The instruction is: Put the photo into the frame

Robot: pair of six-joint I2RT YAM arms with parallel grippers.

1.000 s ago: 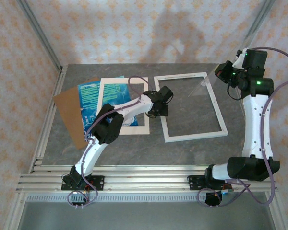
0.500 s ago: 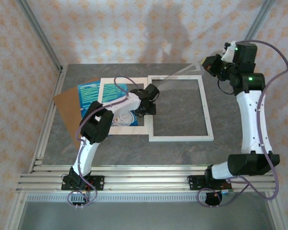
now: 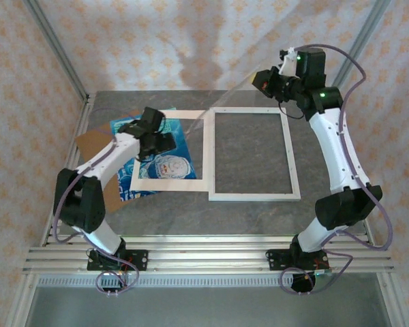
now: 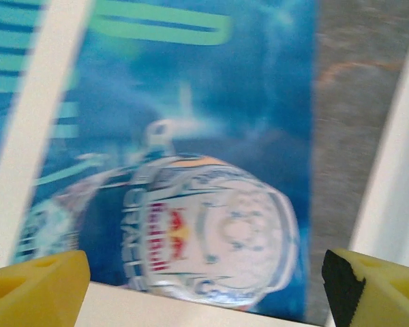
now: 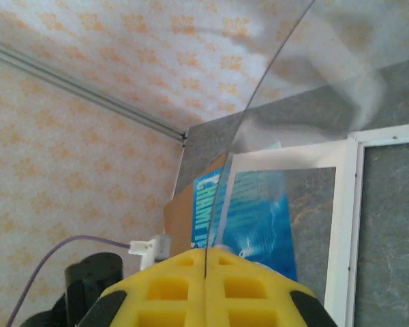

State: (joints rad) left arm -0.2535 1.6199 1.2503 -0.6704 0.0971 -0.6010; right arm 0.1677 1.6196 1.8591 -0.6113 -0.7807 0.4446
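Left hand (image 4: pixel 204 293) hovered open above photo (image 4: pixel 191 170), centre-left; overlying mat (image 3: pixel 167 185) could block grasp. Right hand (image 5: pixel 206 267) pinched clear pane (image 5: pixel 307 102); pane could slip.

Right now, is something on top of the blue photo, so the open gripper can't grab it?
Yes. The cream paper mat lies on the photo, its border strips crossing it, right under the left gripper. The frame beside it has nothing inside.

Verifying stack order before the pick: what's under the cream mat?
The photo lies under the mat, showing through the opening and sticking out left. The mat's borders hide strips of it; the brown backing board peeks out further left.
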